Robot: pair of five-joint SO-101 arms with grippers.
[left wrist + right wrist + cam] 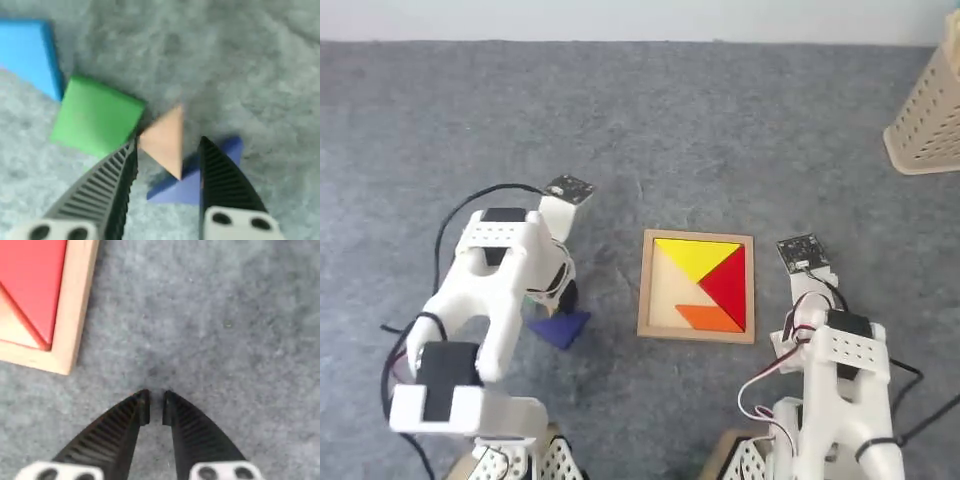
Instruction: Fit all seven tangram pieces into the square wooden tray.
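The square wooden tray (648,290) lies on the grey carpet (720,130) between the two arms. It holds three pieces: a yellow triangle (695,257) along its far edge, a red triangle (726,285) against the side nearest the right arm, and an orange piece (710,318) along its near edge. The part of the tray floor towards the left arm is bare wood. The other pieces sit on the carpet to the left of the tray, apart from it, under the front end of the left arm. The left gripper (168,143) is about half open and points down at them. A tan triangle (162,131) lies between its fingers, with one fingertip (129,152) at the triangle's edge and the other just clear of it; whether the piece is actually gripped cannot be told. The tan triangle overlaps a dark blue piece (222,150), which also shows in the high view beside the arm. A green square (95,116) sits just beside the tan triangle, and a light blue piece (27,50) lies beyond the square, close against it. The right gripper (155,401) hangs over bare carpet just off a corner of the tray, its fingers closed to a thin slit with nothing between them. A beige perforated tower (928,110) stands at the far right edge of the carpet.
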